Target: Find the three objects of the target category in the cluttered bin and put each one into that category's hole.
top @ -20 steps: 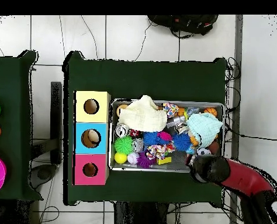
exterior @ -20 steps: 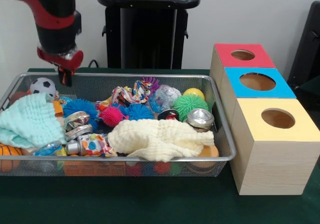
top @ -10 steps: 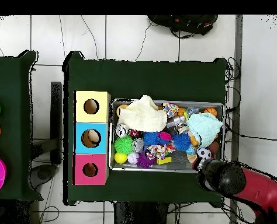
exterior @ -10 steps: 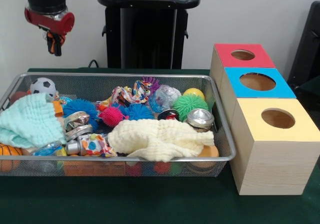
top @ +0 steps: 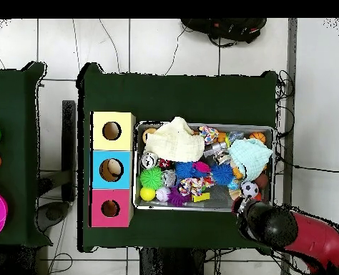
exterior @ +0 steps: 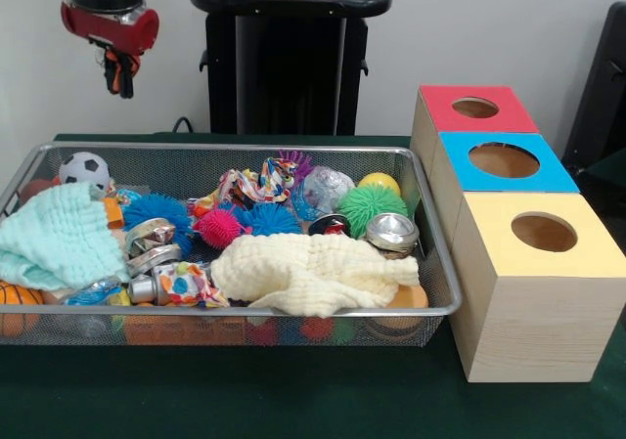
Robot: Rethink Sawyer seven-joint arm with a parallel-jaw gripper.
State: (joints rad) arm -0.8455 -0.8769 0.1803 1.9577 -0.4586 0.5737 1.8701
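My gripper [exterior: 119,71] hangs high above the far left corner of the wire mesh bin [exterior: 436,263], its dark fingers pressed together and shut on nothing. Below it lie a small soccer ball [exterior: 84,169] and a mint cloth [exterior: 54,236]. Elsewhere in the bin are a cream cloth [exterior: 308,271], a green spiky ball [exterior: 371,205], a pink spiky ball [exterior: 218,228], a yellow ball [exterior: 380,182] and a metal tin [exterior: 391,232]. In the overhead view the arm [top: 267,223] covers the gripper, just outside the bin's rim [top: 201,209].
Three wooden boxes stand in a row beside the bin, each with a round hole in its top: red [exterior: 476,109], blue [exterior: 504,160] and yellow [exterior: 544,232]. From above they are the yellow box [top: 112,131], the blue box [top: 111,170] and the red box [top: 111,208].
The gripper has risen from just above the bin's far left corner to well above it, then drifted slightly right in the front view. The objects in the bin have not moved.
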